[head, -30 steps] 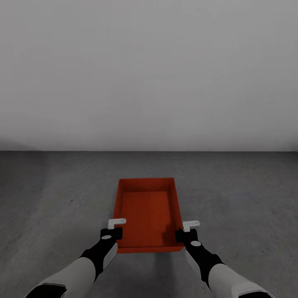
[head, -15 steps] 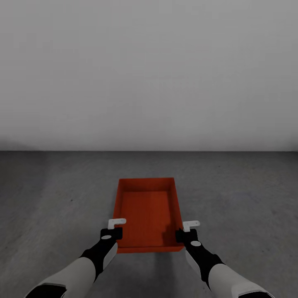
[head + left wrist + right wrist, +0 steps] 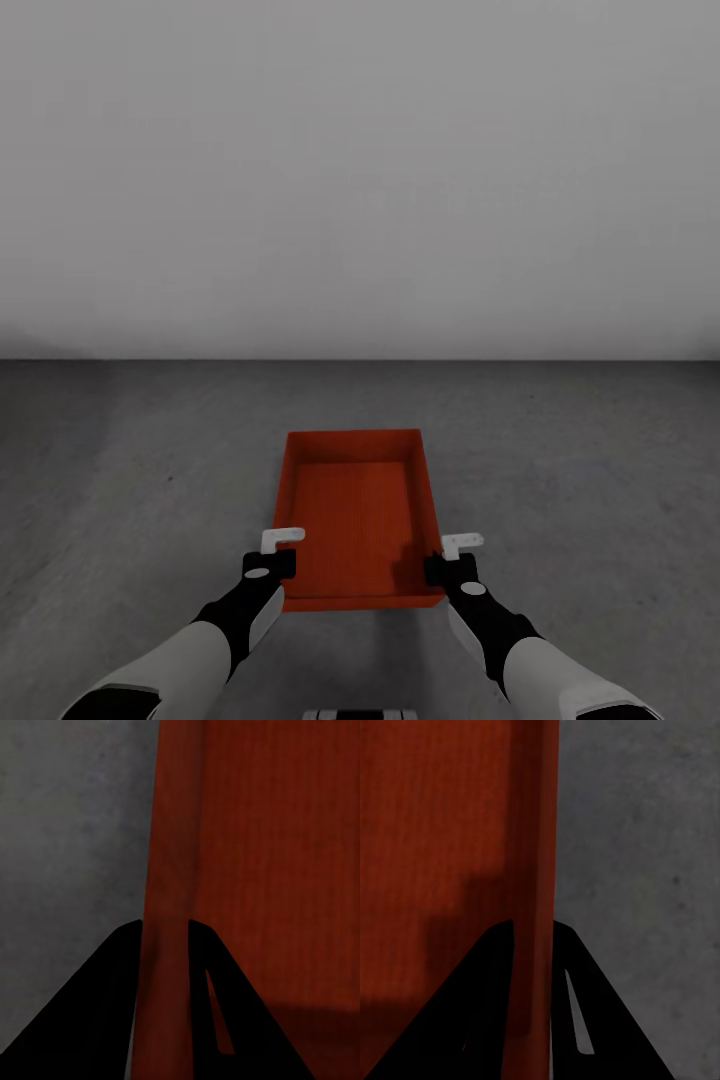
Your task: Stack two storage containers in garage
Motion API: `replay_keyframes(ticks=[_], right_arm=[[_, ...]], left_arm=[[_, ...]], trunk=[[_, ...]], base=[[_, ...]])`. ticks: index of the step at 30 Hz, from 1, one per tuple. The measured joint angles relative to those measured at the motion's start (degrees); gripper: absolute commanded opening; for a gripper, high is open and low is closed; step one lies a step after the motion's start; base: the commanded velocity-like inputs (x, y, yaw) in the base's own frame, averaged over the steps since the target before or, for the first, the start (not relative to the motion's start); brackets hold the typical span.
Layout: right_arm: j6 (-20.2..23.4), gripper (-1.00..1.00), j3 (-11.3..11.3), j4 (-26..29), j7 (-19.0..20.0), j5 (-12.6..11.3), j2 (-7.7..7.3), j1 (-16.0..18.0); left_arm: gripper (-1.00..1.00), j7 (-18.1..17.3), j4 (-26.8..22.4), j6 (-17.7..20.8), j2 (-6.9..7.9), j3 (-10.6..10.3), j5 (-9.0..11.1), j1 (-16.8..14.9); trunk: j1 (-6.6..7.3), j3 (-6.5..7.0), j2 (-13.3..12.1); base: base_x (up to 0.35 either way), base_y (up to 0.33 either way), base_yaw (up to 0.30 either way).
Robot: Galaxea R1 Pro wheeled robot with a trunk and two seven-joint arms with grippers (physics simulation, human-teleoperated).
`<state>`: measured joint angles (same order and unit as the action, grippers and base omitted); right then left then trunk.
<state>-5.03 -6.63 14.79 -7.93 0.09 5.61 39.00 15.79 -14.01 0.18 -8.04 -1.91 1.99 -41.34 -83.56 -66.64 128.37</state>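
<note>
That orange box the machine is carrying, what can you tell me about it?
The storage container is an orange-red, lidless rectangular bin with thin plain walls, empty inside. It sits level over the dark grey concrete floor, before a plain white wall. The left hand pinches its left wall, the right hand its right wall, near the robot's end.

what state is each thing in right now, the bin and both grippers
storage container: upright, lidless, nothing visible inside, held by both side walls above the concrete floor
left gripper: shut on the container's left wall, one finger on each side of it
right gripper: shut on the container's right wall, one finger on each side of it
</note>
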Motion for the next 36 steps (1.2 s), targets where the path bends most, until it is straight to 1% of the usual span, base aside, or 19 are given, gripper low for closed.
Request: replay_keyframes(ticks=[1,27,28,29,36], right_arm=[[0.00,-1.00,0.00,0.00,0.00,0.00,0.00,0.00],[-0.18,-1.00,0.12,0.02,-0.02,0.05,0.03,0.01],[-0.17,1.00,0.10,0.02,-0.01,0.05,0.02,0.01],[-0.18,1.00,1.24,-0.14,-0.03,-0.34,-0.13,-0.02],[-0.18,1.00,1.37,-0.14,-0.08,-0.32,-0.15,-0.02]], left_arm=[[-1.00,0.00,0.00,0.01,0.00,-0.01,0.01,0.00],[-1.00,0.00,-0.16,-0.03,0.01,-0.09,0.00,0.00],[1.00,0.00,-0.17,-0.02,0.01,-0.07,0.00,0.02],[1.00,0.28,-0.45,-1.10,0.20,1.29,-0.87,-0.02],[1.00,0.36,-0.38,-1.12,0.23,1.51,-0.97,-0.02]], trunk=[[-0.22,-0.18,0.40],[-0.22,-0.18,0.42],[-0.22,-0.18,0.42],[-0.22,-0.18,0.42],[-0.22,-0.18,0.42]], base=[[0.000,0.000,0.000],[0.000,0.000,0.000],[0.000,0.000,0.000],[0.000,0.000,0.000],[0.000,0.000,0.000]])
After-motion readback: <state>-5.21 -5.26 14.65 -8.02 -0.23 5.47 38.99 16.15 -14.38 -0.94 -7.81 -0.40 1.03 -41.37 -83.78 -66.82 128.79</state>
